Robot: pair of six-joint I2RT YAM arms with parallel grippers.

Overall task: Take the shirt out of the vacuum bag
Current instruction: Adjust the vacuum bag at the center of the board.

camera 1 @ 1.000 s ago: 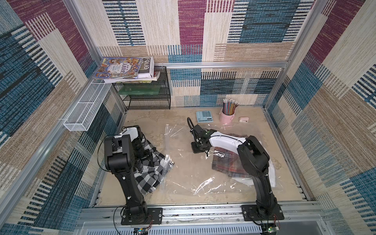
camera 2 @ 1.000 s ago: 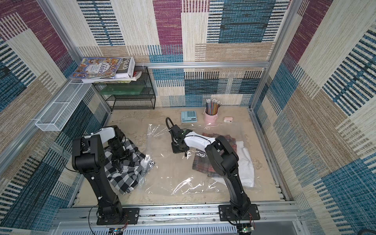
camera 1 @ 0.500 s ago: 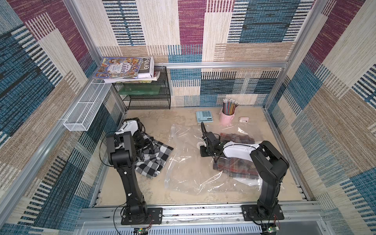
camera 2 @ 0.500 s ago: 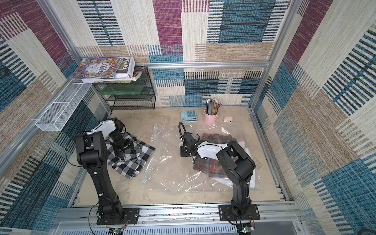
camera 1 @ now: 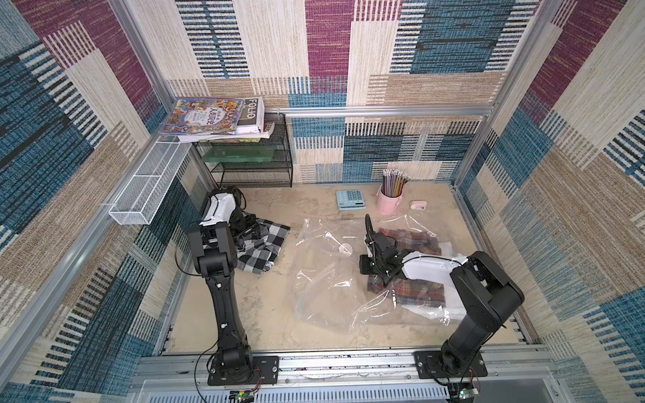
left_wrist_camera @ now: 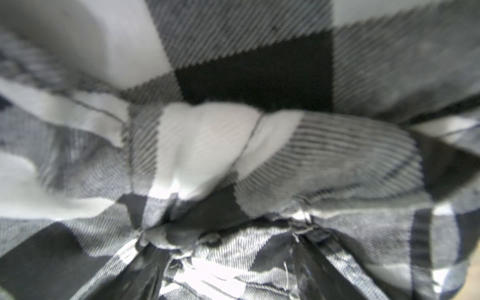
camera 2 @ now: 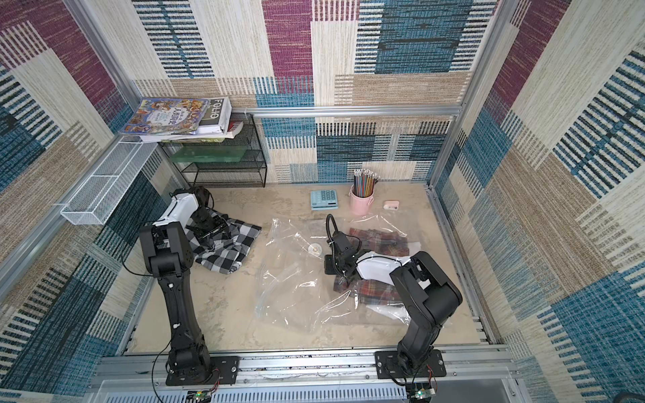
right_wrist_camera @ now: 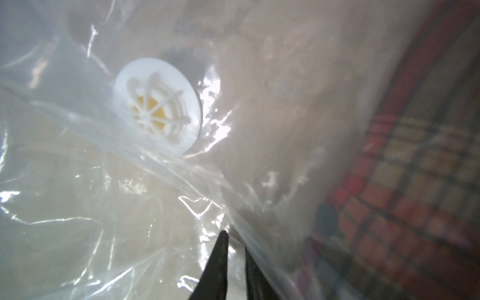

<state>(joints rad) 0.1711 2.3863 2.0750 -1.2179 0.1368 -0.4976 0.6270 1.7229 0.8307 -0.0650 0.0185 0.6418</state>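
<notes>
The black-and-white checked shirt (camera 1: 261, 251) (camera 2: 230, 251) lies bunched at the table's left, wholly outside the vacuum bag (camera 1: 324, 286) (camera 2: 296, 286). My left gripper (camera 1: 249, 226) (camera 2: 213, 226) sits on the shirt's back part. In the left wrist view the shirt (left_wrist_camera: 233, 145) fills the frame and gathers into the gripper (left_wrist_camera: 233, 259). The clear crinkled bag lies mid-table with its white valve (camera 1: 346, 248) (right_wrist_camera: 158, 106) facing up. My right gripper (camera 1: 363, 265) (camera 2: 328, 267) (right_wrist_camera: 235, 249) is shut on a fold of the bag's film beside the valve.
A red plaid garment (camera 1: 408, 289) lies at the right under my right arm, partly under clear plastic. At the back stand a pink pencil cup (camera 1: 390, 202), a blue calculator (camera 1: 350, 199) and a black mesh shelf (camera 1: 251, 167) topped with books. A white wire basket (camera 1: 146, 188) hangs on the left wall.
My left gripper has dragged the shirt back, clear of the plastic. My right gripper has pulled the bag to the right and a little nearer the front.
</notes>
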